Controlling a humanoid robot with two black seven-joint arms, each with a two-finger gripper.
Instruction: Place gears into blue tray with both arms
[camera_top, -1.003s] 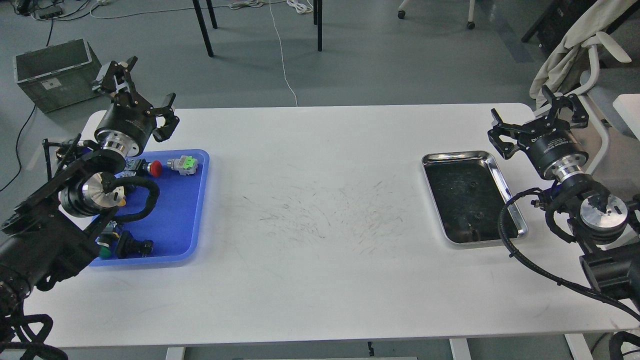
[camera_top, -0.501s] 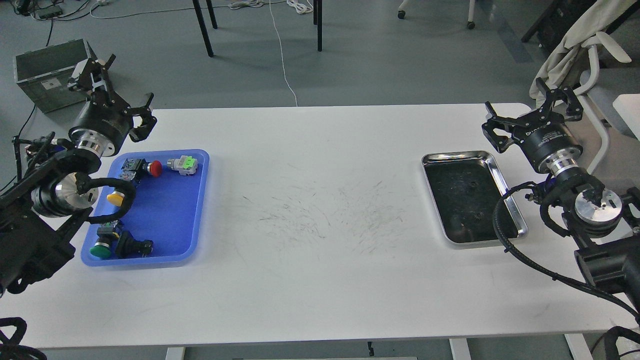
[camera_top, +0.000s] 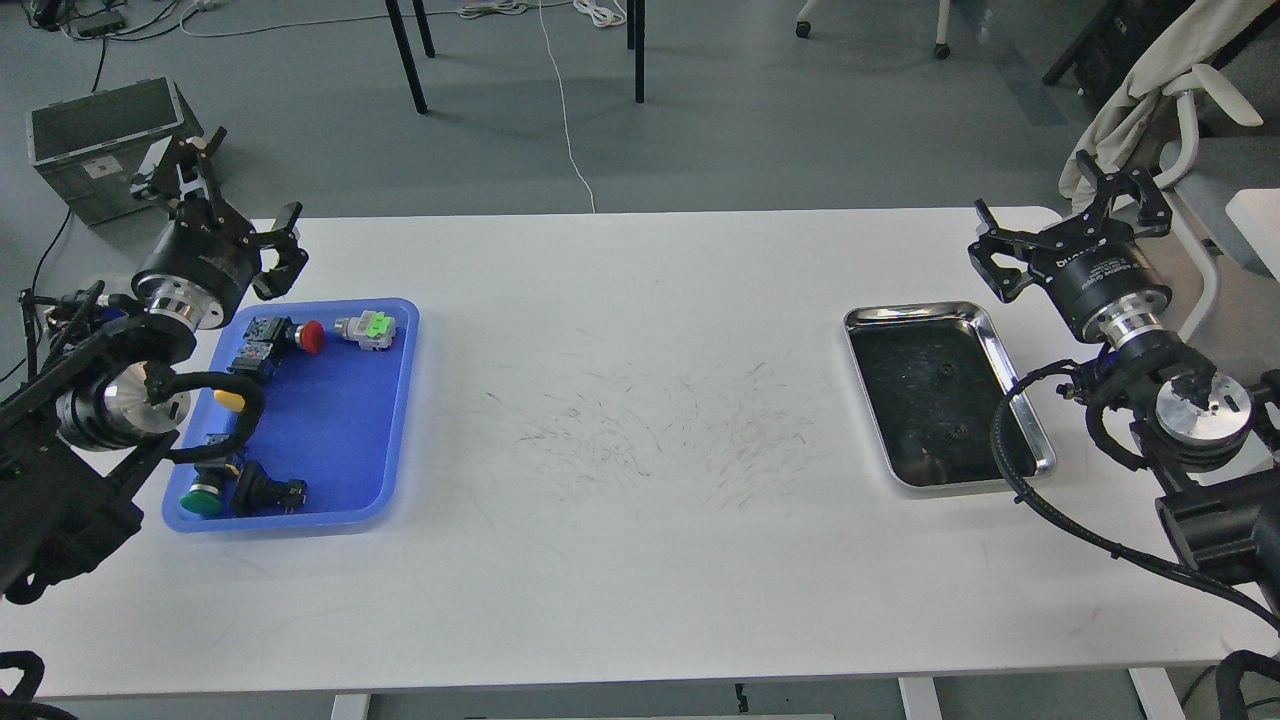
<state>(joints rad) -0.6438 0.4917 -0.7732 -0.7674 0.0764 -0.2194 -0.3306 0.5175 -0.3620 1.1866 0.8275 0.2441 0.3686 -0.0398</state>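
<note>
Your left end effector (camera_top: 232, 203) sat above the far left corner of the surface (camera_top: 640, 560), just beyond the far rim of the blue tray (camera_top: 345, 440), fingers spread wide and holding nothing. Your right end effector (camera_top: 1065, 215) was near the far right corner, just past the far right corner of the steel tray (camera_top: 1010, 375), also spread wide and empty. The blue tray lay at the left edge of the surface and held only push-buttons: a red-capped one (camera_top: 305, 336) and a green-capped one (camera_top: 366, 329) along its far end, a yellow-capped one (camera_top: 230, 400) partly behind your left arm's cable, and a green one (camera_top: 202, 500) beside a black one (camera_top: 265, 490) at its near end. No gear was visible in the blue tray. The steel tray near the right edge was empty: only scuffs and smudges on the dark inside. Your right arm's cable crossed over the steel tray's near right corner. The middle of the surface showed scuff marks (camera_top: 650, 430).
</note>
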